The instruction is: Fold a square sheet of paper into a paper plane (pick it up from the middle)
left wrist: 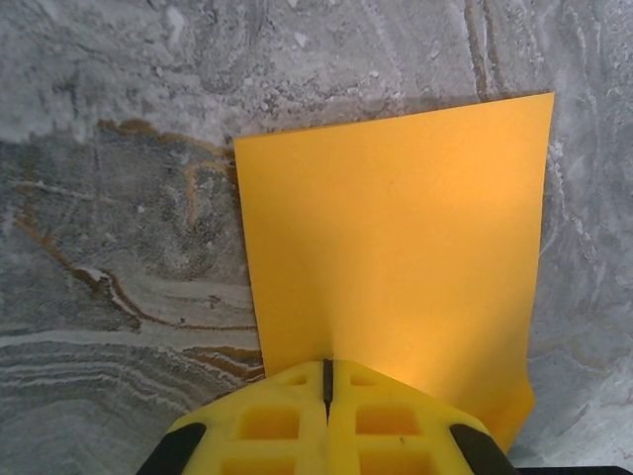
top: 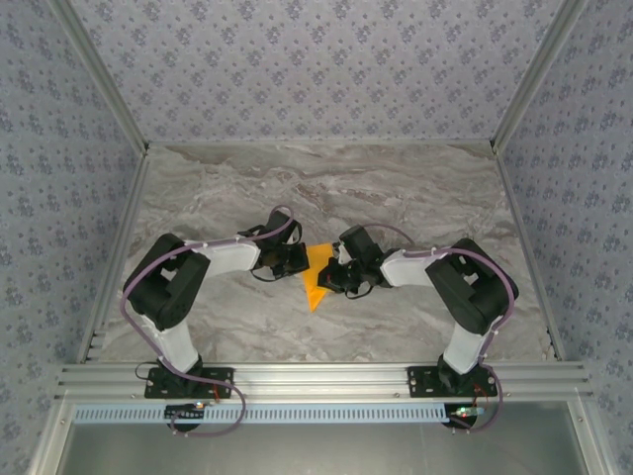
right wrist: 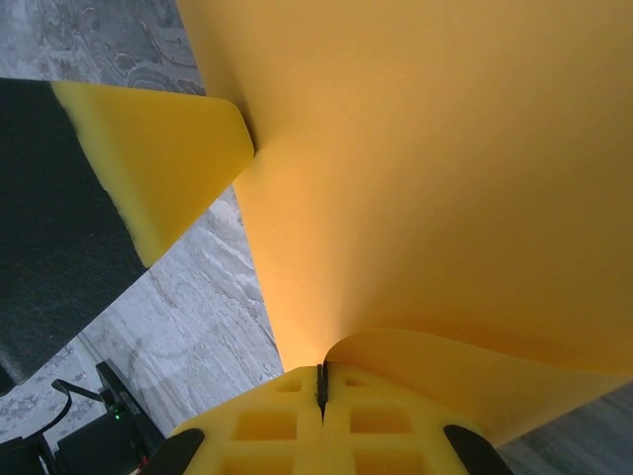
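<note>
Gripping orange paper (top: 316, 281), left fingers (left wrist: 272, 424), right fingers (right wrist: 269, 427) both clamped

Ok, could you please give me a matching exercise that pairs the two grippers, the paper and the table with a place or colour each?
Things:
1. left gripper
2. right gripper
3. sheet of paper
4. table

Place or colour:
A. grey, marbled
B. shut on the paper from the right
C. bright orange
D. shut on the paper from the left

Pairs: 1-D, 2-B, 3-C, 4-A
</note>
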`<action>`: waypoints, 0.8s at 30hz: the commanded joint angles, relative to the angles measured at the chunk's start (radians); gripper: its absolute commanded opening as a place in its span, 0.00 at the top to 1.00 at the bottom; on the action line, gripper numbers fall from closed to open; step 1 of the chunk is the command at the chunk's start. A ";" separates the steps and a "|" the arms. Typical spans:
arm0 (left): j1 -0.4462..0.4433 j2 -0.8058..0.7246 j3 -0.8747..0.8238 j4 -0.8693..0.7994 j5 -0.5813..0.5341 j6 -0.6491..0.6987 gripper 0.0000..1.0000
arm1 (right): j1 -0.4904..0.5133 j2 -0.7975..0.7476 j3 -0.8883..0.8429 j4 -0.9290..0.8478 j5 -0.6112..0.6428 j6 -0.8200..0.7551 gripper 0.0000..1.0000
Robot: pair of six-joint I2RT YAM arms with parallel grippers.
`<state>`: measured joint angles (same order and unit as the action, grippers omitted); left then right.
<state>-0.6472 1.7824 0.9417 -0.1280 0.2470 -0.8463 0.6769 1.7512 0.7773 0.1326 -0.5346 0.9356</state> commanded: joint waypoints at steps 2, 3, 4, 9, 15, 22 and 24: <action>-0.002 0.040 -0.004 -0.062 -0.017 0.019 0.95 | 0.005 0.023 0.025 0.012 0.018 0.009 0.95; -0.001 0.041 -0.005 -0.063 -0.018 0.019 0.95 | 0.004 0.026 0.025 0.013 0.018 0.008 0.95; -0.001 0.041 -0.004 -0.063 -0.017 0.019 0.95 | 0.004 0.029 0.026 0.012 0.016 0.006 0.95; -0.004 0.042 -0.004 -0.062 -0.015 0.021 0.95 | 0.004 0.042 0.034 0.015 0.009 0.002 0.95; -0.005 0.045 -0.003 -0.062 -0.015 0.021 0.95 | 0.004 0.050 0.042 0.013 0.004 -0.007 0.95; -0.009 0.048 -0.003 -0.062 -0.015 0.020 0.96 | 0.006 0.054 0.047 0.001 0.001 -0.031 0.95; -0.008 0.049 -0.001 -0.062 -0.016 0.020 0.96 | 0.007 0.059 0.048 0.000 -0.003 -0.034 0.95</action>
<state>-0.6479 1.7824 0.9417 -0.1280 0.2466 -0.8459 0.6769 1.7893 0.8013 0.1394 -0.5392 0.9272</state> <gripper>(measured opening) 0.053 0.067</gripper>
